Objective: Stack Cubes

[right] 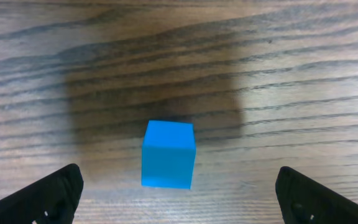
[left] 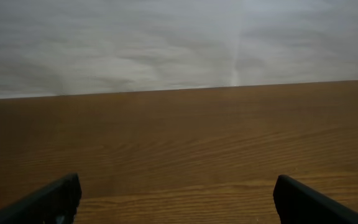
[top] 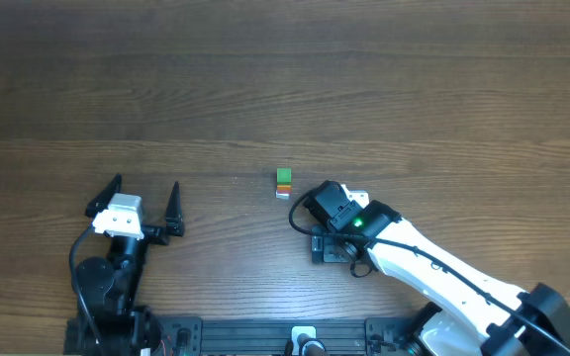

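A: Where is the blue cube (right: 168, 155)?
B: Flat on the worktop (top: 414, 99), directly under the right gripper (right: 179, 198). Its fingers (right: 55, 193) are spread wide to either side and touch nothing.
A: And the others?
B: A small stack (top: 283, 183) stands just beside that gripper, green on top and orange under it. The lowest piece looks pale, perhaps white; it's too small to be sure.
A: The other arm?
B: The left gripper (top: 145, 184) sits well apart at the left, fingers wide open and holding nothing.

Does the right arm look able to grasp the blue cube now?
Probably yes: the right gripper is open above the blue cube, one finger to each side, with bare table around it.
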